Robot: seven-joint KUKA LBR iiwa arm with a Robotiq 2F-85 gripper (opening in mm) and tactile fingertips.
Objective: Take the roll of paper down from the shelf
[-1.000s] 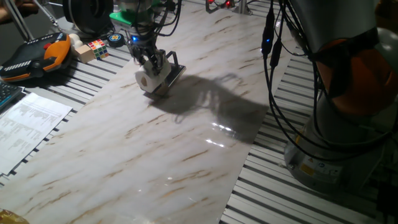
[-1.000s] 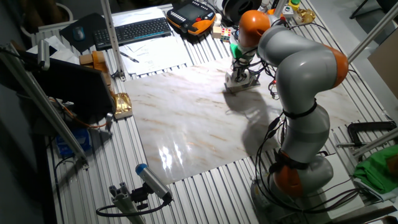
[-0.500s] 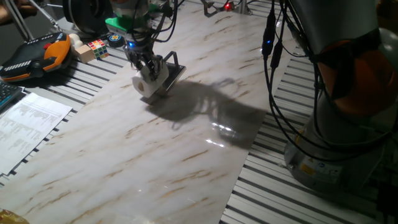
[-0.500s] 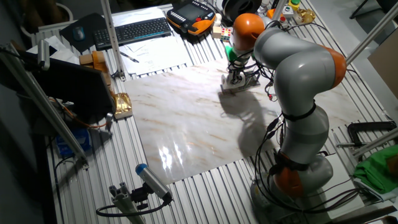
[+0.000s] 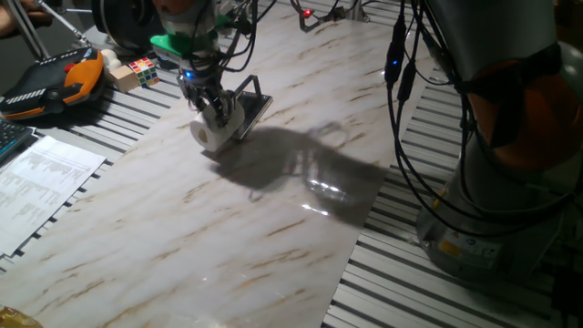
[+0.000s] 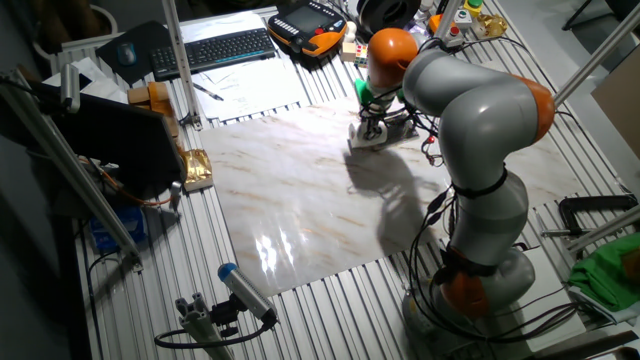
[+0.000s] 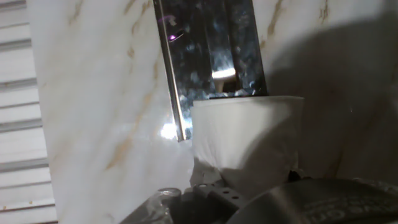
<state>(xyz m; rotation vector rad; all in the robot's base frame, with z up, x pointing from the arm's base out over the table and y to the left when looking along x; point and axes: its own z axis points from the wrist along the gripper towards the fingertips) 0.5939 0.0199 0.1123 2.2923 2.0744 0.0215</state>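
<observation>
I am watching the gripper pinching the roll of paper at the far end of the marble tabletop. In one fixed view the roll is hanging at the 7 o'clock corner of the shelf, its hollow core facing roughly 7 o'clock toward the camera; I cannot tell whether its underside is touching the marble or sitting just above it. The shelf is lying just beside the roll, at its 1 o'clock, a dark rack with a thin metal frame.

In the hand view the roll of paper is filling the lower middle, white and upright against the gripper body, with the shelf stretching away from it toward 12 o'clock, its glossy dark surface catching a bright glint.

In the other fixed view the gripper is sitting under the arm's orange joint, with the shelf at its 3 o'clock and the roll too small to make out clearly.

Off the marble at 10 o'clock in the first fixed view, an orange-and-black pendant and a colour cube are resting on the slatted bench, with printed sheets at 8 o'clock.
</observation>
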